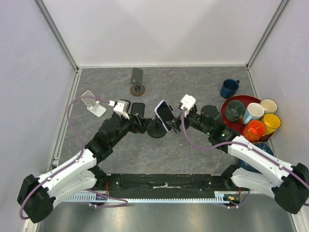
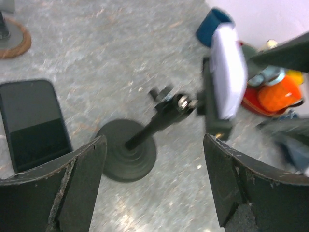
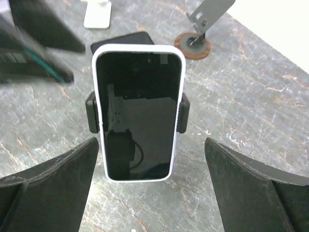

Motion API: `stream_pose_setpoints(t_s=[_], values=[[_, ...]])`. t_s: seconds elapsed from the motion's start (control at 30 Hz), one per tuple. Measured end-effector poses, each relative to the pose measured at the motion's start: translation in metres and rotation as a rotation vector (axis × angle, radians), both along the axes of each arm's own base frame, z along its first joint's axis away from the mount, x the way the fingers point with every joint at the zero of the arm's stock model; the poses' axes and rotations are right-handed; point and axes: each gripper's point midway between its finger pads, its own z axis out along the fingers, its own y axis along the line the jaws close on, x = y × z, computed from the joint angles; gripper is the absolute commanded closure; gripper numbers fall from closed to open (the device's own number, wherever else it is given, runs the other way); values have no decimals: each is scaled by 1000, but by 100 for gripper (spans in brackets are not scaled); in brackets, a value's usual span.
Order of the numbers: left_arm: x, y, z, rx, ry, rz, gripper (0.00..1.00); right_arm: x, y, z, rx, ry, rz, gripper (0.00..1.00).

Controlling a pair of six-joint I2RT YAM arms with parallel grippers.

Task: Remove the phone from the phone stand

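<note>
Grey stone-patterned counter (image 1: 193, 154) carries everything. Left gripper (image 2: 153, 143) faces the black phone stand (image 2: 126, 150) from the left, its fingers (image 2: 82, 179) spread wide apart and holding nothing. Right gripper (image 3: 150, 145) faces the screen from the other side. Its fingers (image 3: 241, 179) are also wide apart, flanking the phone (image 3: 139, 111) with gaps on both sides. The white-cased phone sits clamped in the stand's side grips at mid-counter. Just beyond, a dark phone (image 1: 138, 108) lies flat. Farther left is a white stand (image 1: 93, 104). To the right a red tray (image 1: 223, 110) holds mugs (image 1: 254, 129), with a blue mug (image 1: 230, 88) beyond it. Farthest back stands a grey stand (image 1: 137, 77).
</note>
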Motion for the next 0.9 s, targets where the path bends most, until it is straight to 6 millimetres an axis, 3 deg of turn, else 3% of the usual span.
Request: stream_pose_setpoints(t_s=[0.2,0.27,0.33,0.5,0.57,0.7,0.83,0.9], values=[[-10,10,-99,115,16,-23,10,-8,-13,32,87,-38,-48,2],[-11,8,-119,160,24,-49,12,-11,-18,38,105,-45,-61,2],[-8,1,-127,185,-1,-76,14,-14,-22,40,117,-46,-70,2],[3,-17,-116,163,-126,-111,20,-18,-26,39,117,-35,-82,2],[6,-21,-124,184,-137,-119,20,-18,-28,38,113,-32,-86,2],[14,-32,-137,205,-166,-149,34,-18,-29,37,109,-29,-94,2],[15,-41,-172,260,-117,-193,34,-18,-30,36,105,-27,-97,2],[20,-46,-175,267,-127,-198,35,-18,-30,36,105,-27,-98,2]])
